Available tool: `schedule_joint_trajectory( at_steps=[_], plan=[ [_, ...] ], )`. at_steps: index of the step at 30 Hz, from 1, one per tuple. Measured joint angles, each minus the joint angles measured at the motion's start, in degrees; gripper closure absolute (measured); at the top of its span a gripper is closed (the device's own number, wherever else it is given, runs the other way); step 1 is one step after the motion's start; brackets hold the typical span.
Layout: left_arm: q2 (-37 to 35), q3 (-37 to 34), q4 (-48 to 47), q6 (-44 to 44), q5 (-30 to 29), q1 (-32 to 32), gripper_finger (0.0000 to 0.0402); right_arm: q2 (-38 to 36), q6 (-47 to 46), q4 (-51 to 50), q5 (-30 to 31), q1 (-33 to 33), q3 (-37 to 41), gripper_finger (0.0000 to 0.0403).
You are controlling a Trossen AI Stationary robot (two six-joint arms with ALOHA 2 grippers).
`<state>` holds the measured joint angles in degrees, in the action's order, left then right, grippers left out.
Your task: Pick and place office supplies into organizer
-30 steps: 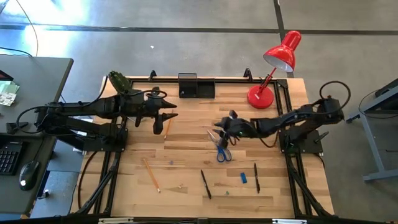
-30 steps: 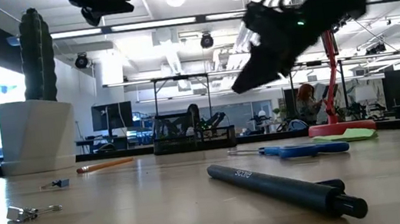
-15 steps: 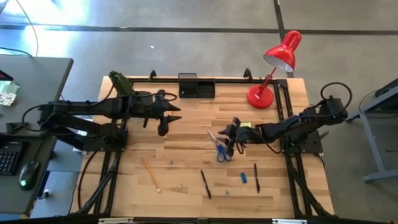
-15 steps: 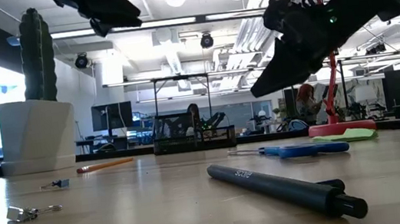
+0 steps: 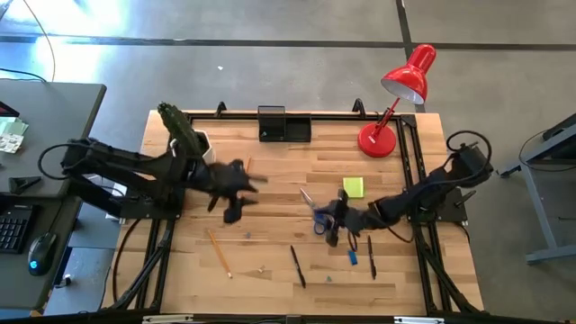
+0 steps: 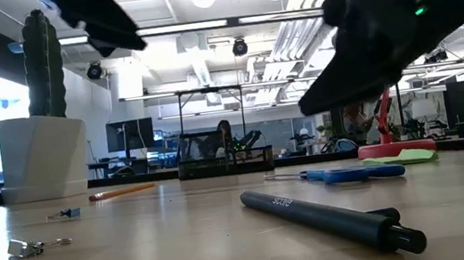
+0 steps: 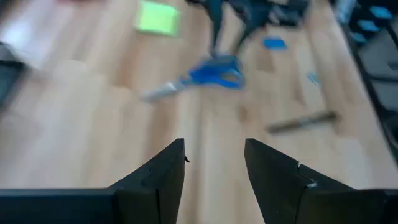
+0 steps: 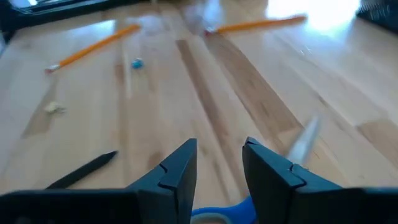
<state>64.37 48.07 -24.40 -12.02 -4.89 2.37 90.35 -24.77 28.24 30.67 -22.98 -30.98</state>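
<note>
Right now, by item:
Left tool point(image 5: 236, 203): over the bare wood left of desk centre, above the surface; its two dark fingers point(image 7: 163, 174) stand apart with only wood between them; released, nothing held.
Right tool point(image 5: 331, 225): low over the middle of the desk, right at the scissors; fingers point(image 8: 177, 171) parted, the blue handle showing just below the gap in its wrist view; jaws spread, not clenched on anything.
Scissors point(image 5: 317, 212): blue-handled, flat on the desk near its centre, blades pointing to the far left; in the low view they lie beyond the black pen.
Sticky-note pad point(image 5: 353, 187): yellow-green square, flat on the desk right of centre, just beyond the right tool and near the lamp's base.
Organizer point(image 5: 284, 124): black box at the far edge of the desk, well apart from both tools; I cannot tell what lies inside.
Pencils: one point(image 5: 219, 253) orange, lying on the near-left part of the desk; another point(image 8: 255, 25) lies farther off in the right wrist view.
Pens: one point(image 5: 297, 266) near centre at the near side; a second point(image 5: 371, 256) to its right.
Eraser point(image 5: 353, 257): small, blue, between the two pens.
Lamp point(image 5: 396, 101): red, far right corner.
Cactus pot point(image 6: 41, 155): white, far left corner.
</note>
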Motion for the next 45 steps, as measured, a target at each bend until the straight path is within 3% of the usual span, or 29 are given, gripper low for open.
schedule_joint_trajectory(
  at_steps=[6, 12, 18, 27, 32, 45],
  plan=[
    [3.6, 0.0, 0.98, -4.63, -9.51, 11.52, 0.0245, 0.0, 2.6, 2.36, 0.64, -5.1, -0.02, 0.0279],
    [6.58, -0.02, 0.09, -12.13, -16.11, 15.8, 0.0245, 0.02, -2.82, -1.19, 1.33, -5.57, -0.02, 0.0279],
    [8.62, 0.0, -0.84, -20.81, -20.21, 15.7, 0.0245, 0.02, -3.84, -0.78, 2.29, -8.29, -0.02, 0.0279],
    [13.32, -0.04, -9.16, -37.93, -32.85, 15.56, 0.0245, 0.13, -5.14, 0.48, 9.41, -11.6, -0.02, 0.0279],
    [16.54, -0.04, -14.97, -44.03, -34.57, 12.34, 0.0245, 0.84, -6.91, 0.59, 9.66, -12.85, -0.04, 0.0279],
    [18.9, -0.56, -12.5, -39.09, -38.51, 7.53, 0.0245, 6.75, -4.47, 4.72, 17.17, -14.69, -1.37, 0.0279]
  ],
)
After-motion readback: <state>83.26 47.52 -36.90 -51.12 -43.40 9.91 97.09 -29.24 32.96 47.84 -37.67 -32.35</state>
